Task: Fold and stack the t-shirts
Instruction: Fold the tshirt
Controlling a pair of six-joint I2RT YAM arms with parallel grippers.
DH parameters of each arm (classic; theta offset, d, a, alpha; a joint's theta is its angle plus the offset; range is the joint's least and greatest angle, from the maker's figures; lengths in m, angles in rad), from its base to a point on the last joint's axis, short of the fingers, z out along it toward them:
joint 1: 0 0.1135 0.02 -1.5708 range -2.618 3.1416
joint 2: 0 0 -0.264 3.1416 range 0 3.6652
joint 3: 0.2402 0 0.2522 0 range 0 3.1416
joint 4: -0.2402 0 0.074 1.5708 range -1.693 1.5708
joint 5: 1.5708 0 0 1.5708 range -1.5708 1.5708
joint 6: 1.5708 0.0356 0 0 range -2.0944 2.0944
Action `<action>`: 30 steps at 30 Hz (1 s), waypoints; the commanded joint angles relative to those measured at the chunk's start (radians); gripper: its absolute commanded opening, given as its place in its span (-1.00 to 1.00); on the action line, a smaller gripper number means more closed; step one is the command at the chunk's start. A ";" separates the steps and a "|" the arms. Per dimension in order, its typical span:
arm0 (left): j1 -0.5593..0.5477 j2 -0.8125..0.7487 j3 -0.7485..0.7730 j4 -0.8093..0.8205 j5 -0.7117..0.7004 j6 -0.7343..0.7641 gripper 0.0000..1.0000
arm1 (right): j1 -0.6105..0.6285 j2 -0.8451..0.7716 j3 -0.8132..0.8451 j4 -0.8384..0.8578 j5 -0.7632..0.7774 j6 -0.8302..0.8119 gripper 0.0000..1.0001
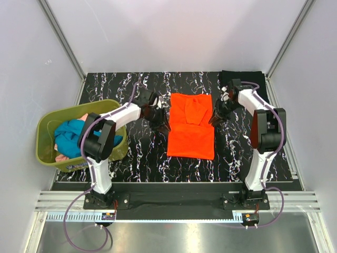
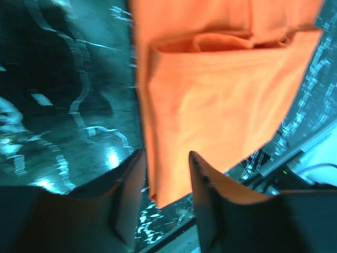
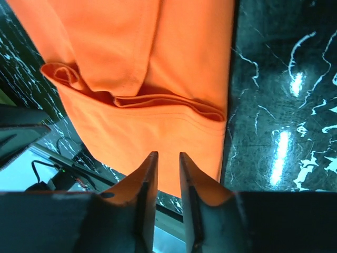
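Note:
The orange t-shirt (image 1: 191, 126) lies flat in the middle of the black marble table (image 1: 131, 158), its upper part folded over itself. It shows in the left wrist view (image 2: 210, 95) and the right wrist view (image 3: 147, 89). My left gripper (image 1: 160, 122) is at the shirt's left edge, open, with the shirt's edge showing between its fingers (image 2: 166, 155). My right gripper (image 1: 217, 117) is at the shirt's right edge, open by a narrow gap, hovering over the cloth (image 3: 167, 154). A black t-shirt (image 1: 247, 79) lies at the back right corner. A teal t-shirt (image 1: 71, 134) and a pink one (image 1: 61, 157) lie in the basket.
The olive-green plastic basket (image 1: 45, 153) stands on the table's left side, next to my left arm. White walls with metal posts close the back and sides. The table's front edge runs just ahead of the arm bases.

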 commanded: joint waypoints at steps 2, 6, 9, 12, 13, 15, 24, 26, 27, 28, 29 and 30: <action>-0.055 -0.015 -0.046 0.149 0.126 -0.074 -0.21 | -0.006 0.010 -0.052 0.064 -0.066 0.031 -0.66; -0.055 0.014 -0.162 0.292 0.174 -0.193 -0.36 | -0.007 0.044 -0.115 0.130 -0.118 0.063 -0.81; -0.052 0.025 -0.175 0.207 0.084 -0.149 -0.45 | -0.015 0.067 -0.144 0.147 -0.097 0.060 -0.83; -0.047 0.021 -0.172 0.121 0.015 -0.081 -0.42 | -0.017 0.069 -0.133 0.106 0.001 0.035 -0.82; -0.049 0.016 -0.163 0.076 -0.007 -0.061 -0.41 | -0.015 0.061 -0.130 0.096 0.010 0.022 -0.81; -0.058 -0.021 -0.126 0.032 -0.068 -0.001 -0.35 | -0.017 0.020 -0.127 0.076 0.027 0.017 -0.78; -0.140 -0.131 -0.094 0.024 0.048 -0.012 -0.09 | 0.130 -0.212 -0.273 0.078 -0.074 0.075 -0.57; -0.156 -0.125 -0.132 0.065 0.071 -0.050 -0.16 | 0.219 -0.211 -0.311 0.141 -0.162 0.133 -0.60; -0.159 -0.125 -0.149 0.099 0.076 -0.069 -0.25 | 0.250 -0.201 -0.320 0.167 -0.198 0.152 -0.62; -0.159 -0.127 -0.193 0.111 0.079 -0.087 -0.29 | 0.273 -0.191 -0.329 0.226 -0.235 0.194 -0.64; -0.159 -0.128 -0.210 0.116 0.065 -0.110 -0.32 | 0.292 -0.166 -0.348 0.257 -0.290 0.219 -0.77; -0.159 -0.131 -0.224 0.117 0.048 -0.112 -0.34 | 0.321 -0.152 -0.354 0.283 -0.313 0.239 -0.82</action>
